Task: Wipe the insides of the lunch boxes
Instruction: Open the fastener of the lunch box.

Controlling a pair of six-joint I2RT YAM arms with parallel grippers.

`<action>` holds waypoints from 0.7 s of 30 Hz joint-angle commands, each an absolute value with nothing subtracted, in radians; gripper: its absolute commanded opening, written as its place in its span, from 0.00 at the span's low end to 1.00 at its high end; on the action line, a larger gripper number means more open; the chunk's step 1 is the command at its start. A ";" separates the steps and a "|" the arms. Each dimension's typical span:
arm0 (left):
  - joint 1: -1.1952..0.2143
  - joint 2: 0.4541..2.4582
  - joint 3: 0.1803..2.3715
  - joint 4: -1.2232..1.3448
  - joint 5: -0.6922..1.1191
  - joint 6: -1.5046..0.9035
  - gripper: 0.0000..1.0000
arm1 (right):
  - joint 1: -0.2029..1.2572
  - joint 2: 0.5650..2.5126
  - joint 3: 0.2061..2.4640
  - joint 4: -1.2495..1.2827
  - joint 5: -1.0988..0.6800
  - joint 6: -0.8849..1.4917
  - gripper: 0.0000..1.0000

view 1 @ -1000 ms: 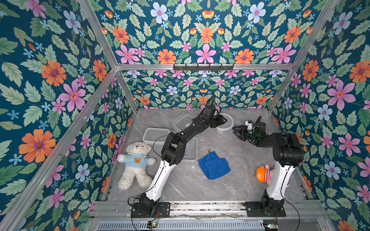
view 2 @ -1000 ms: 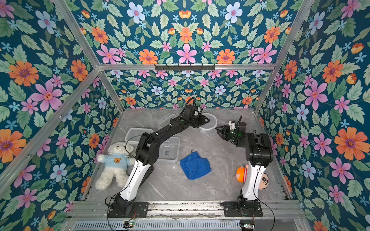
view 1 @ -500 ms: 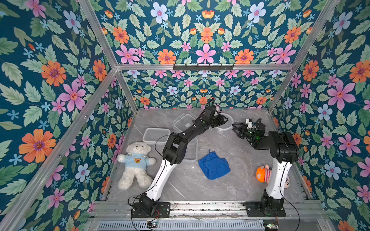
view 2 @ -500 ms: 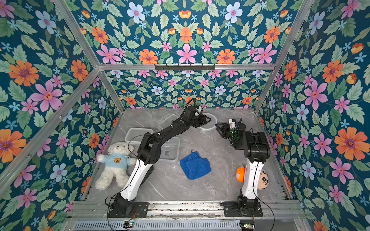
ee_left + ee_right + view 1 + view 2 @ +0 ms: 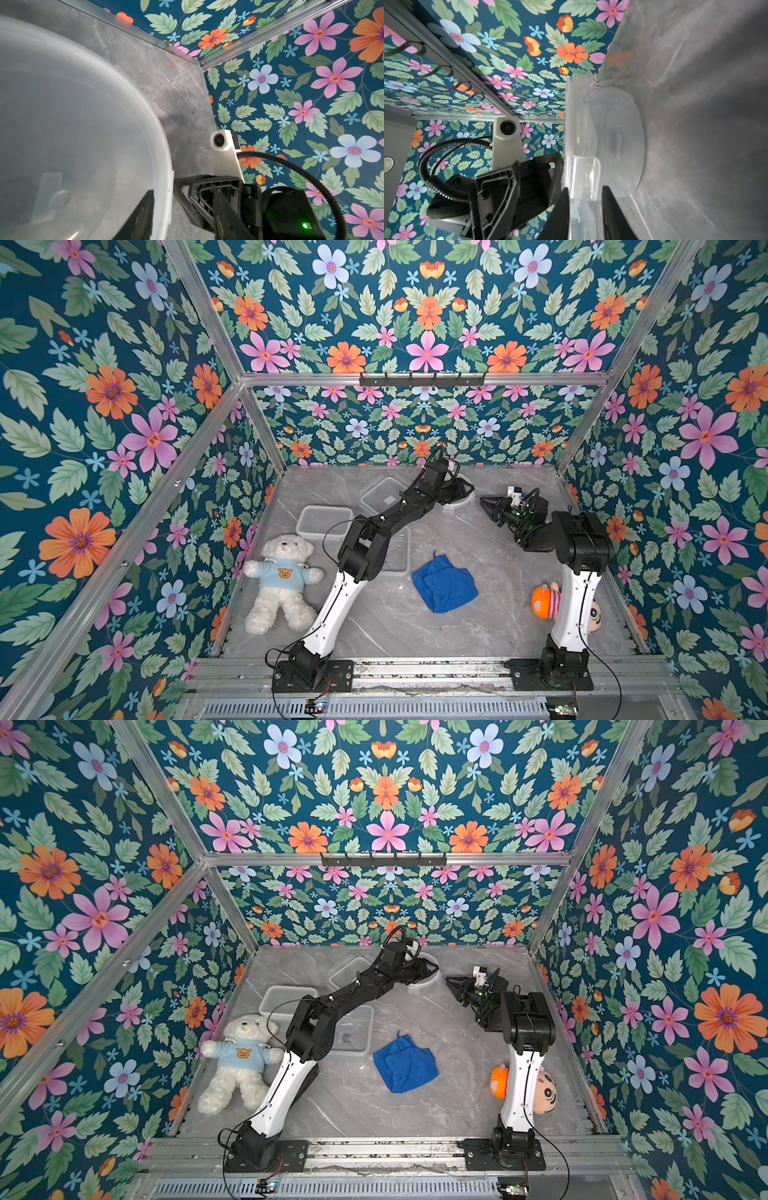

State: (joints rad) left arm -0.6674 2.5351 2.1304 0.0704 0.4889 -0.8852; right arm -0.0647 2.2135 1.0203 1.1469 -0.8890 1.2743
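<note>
The round lunch box (image 5: 466,506) (image 5: 432,982) stands near the back wall, clear with a white rim (image 5: 164,158). My left gripper (image 5: 461,491) (image 5: 182,188) is open at that rim, one finger over the inside and the other outside. My right gripper (image 5: 484,502) (image 5: 584,191) faces it from the right, its fingers part open and closing, just short of a clear tab (image 5: 581,176) at the rim. The rectangular lunch box (image 5: 324,520) sits at the left. A larger square one (image 5: 397,556) lies partly under my left arm. The blue cloth (image 5: 444,585) lies crumpled in the middle.
Another clear plastic piece (image 5: 382,493), box or lid I cannot tell, lies behind my left arm. A white teddy bear (image 5: 280,585) lies front left and an orange-capped doll (image 5: 544,601) by the right arm's base. Flowered walls enclose three sides.
My right gripper has moved only a little, and its fingers have narrowed. The left gripper has hardly moved.
</note>
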 commanded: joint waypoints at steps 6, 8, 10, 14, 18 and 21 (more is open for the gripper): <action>-0.670 2.565 2.102 -0.104 0.473 -0.888 0.48 | -0.062 2.064 0.979 0.857 -0.873 1.077 0.23; -0.668 2.565 2.109 -0.100 0.478 -0.889 0.48 | -0.062 2.021 0.972 0.780 -0.861 1.028 0.23; -0.668 2.556 2.144 -0.112 0.485 -0.880 0.48 | -0.059 1.964 0.971 0.665 -0.826 0.951 0.23; -0.647 2.482 2.234 -0.163 0.452 -0.829 0.50 | -0.016 1.861 1.073 0.272 -0.707 0.717 0.05; -0.592 2.334 2.188 -0.183 0.334 -0.735 0.53 | 0.073 1.815 1.253 -0.087 -0.504 0.490 0.00; -0.527 2.290 2.111 -0.179 0.301 -0.722 0.54 | 0.125 1.855 1.417 -0.282 -0.410 0.400 0.00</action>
